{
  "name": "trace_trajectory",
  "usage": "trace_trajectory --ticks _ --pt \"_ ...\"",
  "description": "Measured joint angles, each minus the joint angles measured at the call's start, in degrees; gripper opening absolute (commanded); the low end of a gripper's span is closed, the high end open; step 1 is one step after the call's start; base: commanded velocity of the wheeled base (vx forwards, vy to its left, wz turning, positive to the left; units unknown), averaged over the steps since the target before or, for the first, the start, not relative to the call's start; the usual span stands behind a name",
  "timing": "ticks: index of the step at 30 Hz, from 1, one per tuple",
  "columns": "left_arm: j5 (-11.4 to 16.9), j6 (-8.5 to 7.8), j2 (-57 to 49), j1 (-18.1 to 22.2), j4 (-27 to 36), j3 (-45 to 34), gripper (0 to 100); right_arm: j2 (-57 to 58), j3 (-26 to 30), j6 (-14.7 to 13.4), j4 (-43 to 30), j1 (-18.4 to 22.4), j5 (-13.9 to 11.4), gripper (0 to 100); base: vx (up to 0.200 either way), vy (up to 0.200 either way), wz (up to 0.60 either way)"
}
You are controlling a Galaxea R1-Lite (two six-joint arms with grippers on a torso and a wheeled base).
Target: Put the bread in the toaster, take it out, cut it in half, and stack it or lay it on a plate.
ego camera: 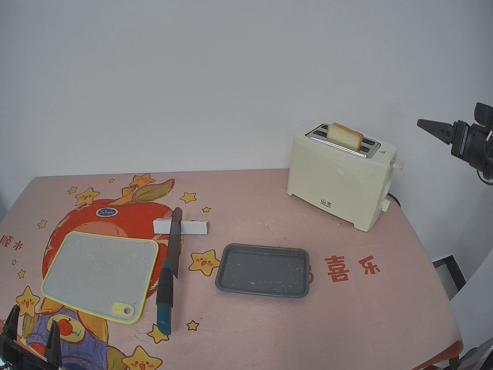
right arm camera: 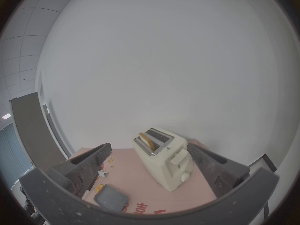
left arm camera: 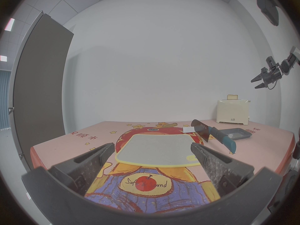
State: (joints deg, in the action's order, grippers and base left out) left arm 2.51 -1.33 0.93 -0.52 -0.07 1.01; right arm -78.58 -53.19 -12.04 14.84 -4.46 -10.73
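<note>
We find the pink table [ego camera: 359, 325] carrying a cutting board [ego camera: 100, 273] just ahead of the left pincer [ego camera: 32, 330], a knife [ego camera: 165, 289] and grey tray [ego camera: 263, 270] to that pincer's right, and a toaster [ego camera: 339, 183] below the right pincer [left arm camera: 253, 83].

Lower part of bread [ego camera: 345, 136] inside toaster [ego camera: 336, 183]

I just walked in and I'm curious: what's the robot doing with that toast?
Nothing is held now. A toasted bread slice sticks up from a slot of the cream toaster. The right pincer hangs open in the air beside the toaster, not touching it. The left pincer is open, low near the grey cutting board. The teal-handled knife lies next to the board, its blade propped on a small white block.
</note>
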Motion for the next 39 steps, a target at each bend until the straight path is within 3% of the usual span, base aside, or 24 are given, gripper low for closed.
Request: trace_trajectory --ticks 5,6,23,33,39 --pt "0.00 0.00 0.00 0.00 0.00 0.00 100 -0.77 1.78 0.28 4.68 -0.72 -0.20 100 0.000 0.000 0.00" --pt "0.00 -0.01 0.00 0.00 0.00 0.00 100 -0.90 1.93 0.17 4.73 -0.80 -0.29 0 0.000 0.000 0.00" --pt "0.00 0.00 0.00 0.09 0.00 0.00 100 -3.43 1.90 -0.13 5.39 1.05 -0.24 0 0.000 0.000 0.00" --pt "0.00 0.00 0.00 0.06 0.00 0.00 100 -10.29 1.93 -0.71 19.83 1.55 -0.30 0 0.000 0.000 0.00" --pt "0.00 -0.01 0.00 0.04 0.00 0.00 100 -15.98 2.47 -0.71 24.82 2.32 -0.29 0 0.000 0.000 0.00"
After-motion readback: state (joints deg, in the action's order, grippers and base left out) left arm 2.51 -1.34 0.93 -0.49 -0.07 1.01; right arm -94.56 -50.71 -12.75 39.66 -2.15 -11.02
